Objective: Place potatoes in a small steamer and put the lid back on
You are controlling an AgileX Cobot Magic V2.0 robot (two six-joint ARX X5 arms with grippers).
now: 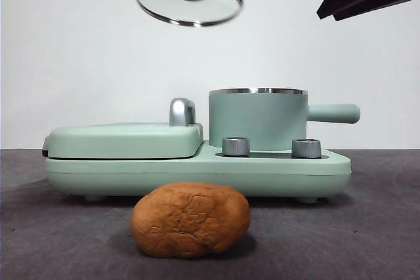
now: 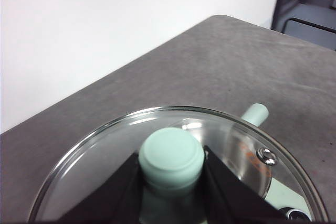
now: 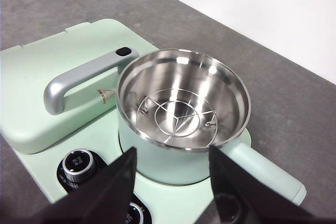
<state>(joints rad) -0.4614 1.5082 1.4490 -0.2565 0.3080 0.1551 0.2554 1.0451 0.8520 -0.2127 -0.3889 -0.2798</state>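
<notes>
Left end effector [image 2: 170, 182] pinching the mint knob of the lid [image 2: 210, 145], both jaws pressed against its sides; lid held tilted, high above the grill cover [image 1: 125, 139] in the front view, upper edge partly behind the end effector. Right end effector [image 3: 170, 174] partly open, holding nothing, hovering over the small steamer [image 3: 181, 103]; only a dark tip at the top corner in the front view. Steamer open on the green base [image 1: 197, 168], wire rack inside, handle pointing outward. Potato [image 1: 190, 220] on the grey tabletop [image 1: 367, 227] in front of the base, apart from it. Two steel dials [image 1: 236, 146], one partly hidden behind the right jaws. Bare tabletop either side of the potato.
</notes>
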